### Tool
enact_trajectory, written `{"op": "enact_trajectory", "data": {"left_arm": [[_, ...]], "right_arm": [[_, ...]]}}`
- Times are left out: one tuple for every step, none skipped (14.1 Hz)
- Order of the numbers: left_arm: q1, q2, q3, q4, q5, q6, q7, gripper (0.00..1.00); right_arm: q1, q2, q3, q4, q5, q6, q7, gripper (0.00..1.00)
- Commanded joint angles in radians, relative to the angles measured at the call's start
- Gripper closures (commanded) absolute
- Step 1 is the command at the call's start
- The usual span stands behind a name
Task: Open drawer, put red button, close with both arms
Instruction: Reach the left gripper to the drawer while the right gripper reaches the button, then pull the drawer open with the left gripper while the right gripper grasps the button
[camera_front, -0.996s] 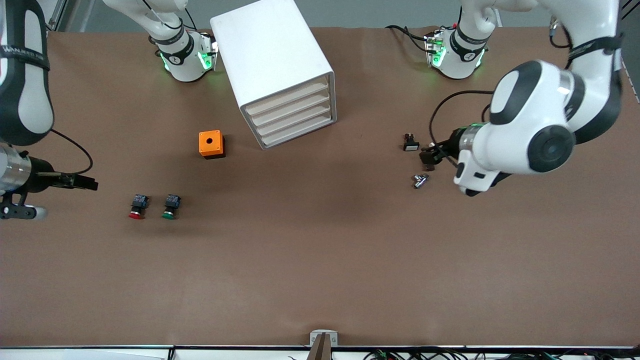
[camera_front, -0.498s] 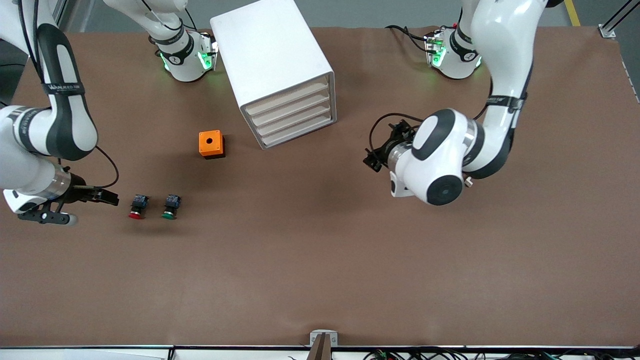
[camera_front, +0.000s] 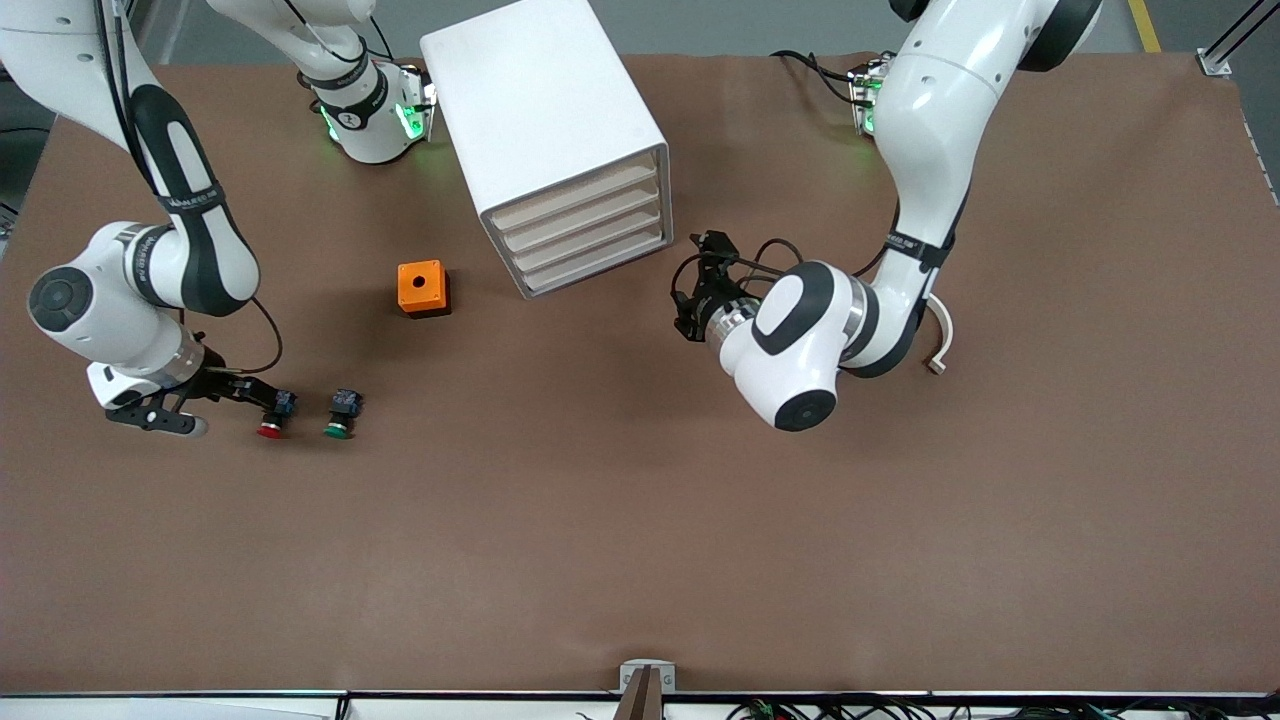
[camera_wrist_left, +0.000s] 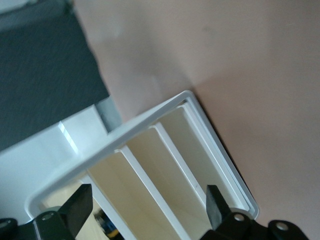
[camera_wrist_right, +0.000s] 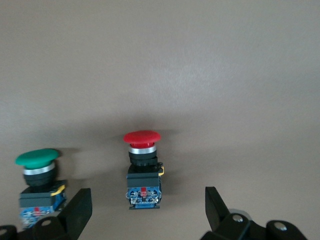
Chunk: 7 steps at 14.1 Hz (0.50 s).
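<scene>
The red button (camera_front: 270, 416) lies on its side on the brown table toward the right arm's end, red cap (camera_wrist_right: 142, 137) pointing at the front camera. My right gripper (camera_front: 257, 397) hovers above its bluish back (camera_wrist_right: 144, 194), open, with the button (camera_wrist_right: 143, 170) just ahead of the gap between the fingers (camera_wrist_right: 79, 209). The white drawer unit (camera_front: 545, 130) stands near the arms' bases with all of its several drawers (camera_front: 585, 235) shut. My left gripper (camera_front: 697, 287) hovers open close in front of the drawer fronts (camera_wrist_left: 165, 170), holding nothing.
A green-capped button (camera_front: 340, 414) (camera_wrist_right: 38, 178) lies right beside the red one, on the side away from my right gripper. An orange box (camera_front: 423, 288) with a round hole sits between the buttons and the drawer unit.
The right gripper has come down above the red button's back. The left arm has swung from its end of the table to the front of the drawer unit. Both stayed open.
</scene>
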Motion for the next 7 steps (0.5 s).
{"op": "enact_trajectory", "data": {"left_arm": [[-0.013, 0.057, -0.033, 0.04, -0.06, -0.02, -0.127, 0.0], [-0.011, 0.065, -0.053, 0.038, -0.082, -0.02, -0.147, 0.0], [-0.013, 0.069, -0.062, 0.037, -0.111, -0.02, -0.167, 0.0], [-0.013, 0.075, -0.062, 0.034, -0.123, -0.02, -0.182, 0.01], [-0.013, 0.091, -0.065, 0.034, -0.129, -0.02, -0.207, 0.03], [-0.022, 0.103, -0.067, 0.034, -0.134, -0.02, -0.231, 0.11], [-0.033, 0.109, -0.07, 0.034, -0.135, -0.02, -0.236, 0.17]], "right_arm": [[-0.011, 0.025, 0.012, -0.004, 0.002, 0.017, 0.024, 0.0], [-0.011, 0.033, 0.012, -0.003, 0.002, 0.019, 0.024, 0.0], [-0.011, 0.048, 0.013, 0.0, 0.002, 0.02, 0.024, 0.0], [-0.011, 0.059, 0.015, 0.0, 0.003, 0.025, 0.025, 0.0], [-0.01, 0.062, 0.015, 0.0, 0.005, 0.025, 0.025, 0.0], [-0.008, 0.065, 0.015, -0.001, 0.025, 0.023, 0.03, 0.0], [-0.002, 0.068, 0.015, 0.0, 0.052, 0.023, 0.03, 0.0]]}}
